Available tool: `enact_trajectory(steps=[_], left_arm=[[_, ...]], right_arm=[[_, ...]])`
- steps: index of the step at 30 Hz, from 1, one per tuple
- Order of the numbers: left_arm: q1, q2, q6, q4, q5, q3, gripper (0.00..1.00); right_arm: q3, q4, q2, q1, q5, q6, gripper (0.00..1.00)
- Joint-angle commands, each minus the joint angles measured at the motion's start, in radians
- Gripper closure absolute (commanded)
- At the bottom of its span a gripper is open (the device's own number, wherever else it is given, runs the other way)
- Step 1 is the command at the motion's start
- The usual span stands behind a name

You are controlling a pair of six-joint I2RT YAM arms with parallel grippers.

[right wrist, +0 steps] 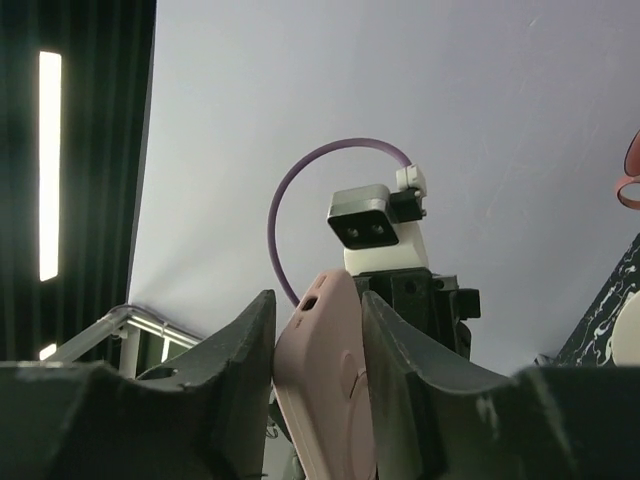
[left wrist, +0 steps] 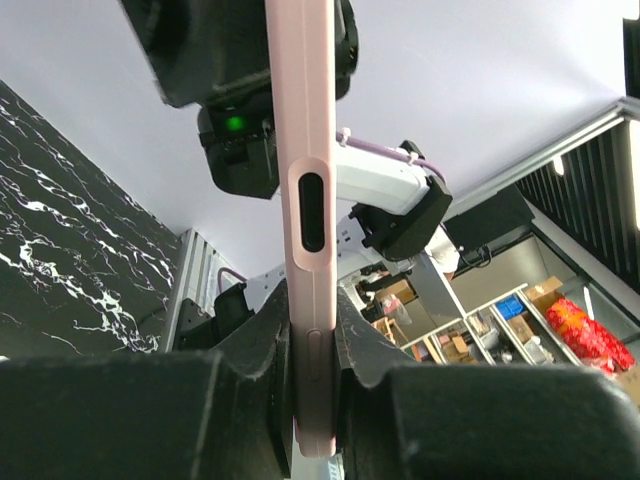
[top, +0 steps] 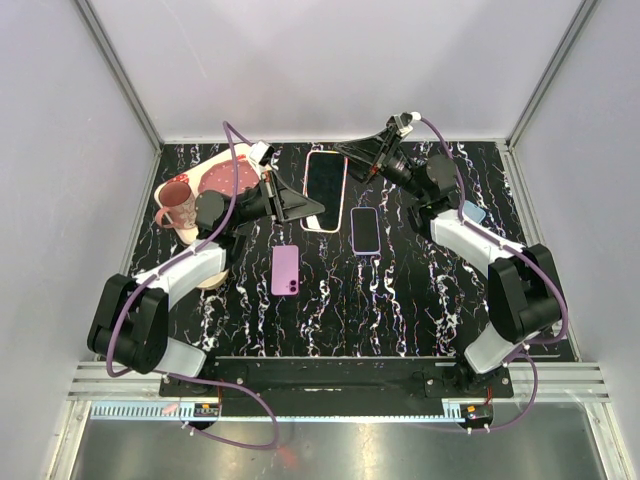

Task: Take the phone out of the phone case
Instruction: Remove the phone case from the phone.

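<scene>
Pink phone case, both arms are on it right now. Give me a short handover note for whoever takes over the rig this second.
Left gripper: shut on one end of the pink case, clamping its long edge.
Right gripper: opening around a corner at the opposite end.
The case hangs between the two arms. The phone is still seated in it, dark screen up.
Done: case gripped at one end.
Left: work the phone out of the case.
A purple phone and a spare phone lie on the table.
</scene>
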Motion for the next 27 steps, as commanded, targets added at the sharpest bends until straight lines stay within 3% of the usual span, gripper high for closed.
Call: enact_trajectory(steps=[1, 5, 7, 9, 17, 20, 27], left_arm=[[-0.019, -0.074, 0.042, 0.249, 0.064, 0.011, 1.0], [-0.019, -0.071, 0.042, 0.249, 0.062, 0.014, 1.0], [-0.019, -0.071, 0.041, 0.25, 0.061, 0.017, 1.0], [-0.019, -0.072, 0.044, 0.242, 0.061, 0.017, 1.0], [-0.014, -0.075, 0.105, 0.105, 0.048, 0.02, 1.0], [-0.014, -0.074, 0.117, 0.08, 0.039, 0.018, 1.0], [-0.011, -0.083, 0.151, 0.009, 0.028, 0.023, 1.0]], right_arm=[[0.016, 0.043, 0.019, -0.022, 0.047, 0.062, 0.54], [0.023, 0.031, 0.013, -0.024, 0.045, 0.06, 0.54], [0.023, 0.028, 0.01, -0.024, 0.045, 0.058, 0.61], [0.023, 0.028, 0.007, -0.024, 0.039, 0.056, 0.62], [-0.048, 0.015, -0.083, -0.027, 0.073, 0.006, 0.36], [-0.051, -0.096, -0.136, -0.025, 0.092, -0.077, 0.34], [-0.048, -0.16, -0.179, -0.025, 0.116, -0.143, 0.32]])
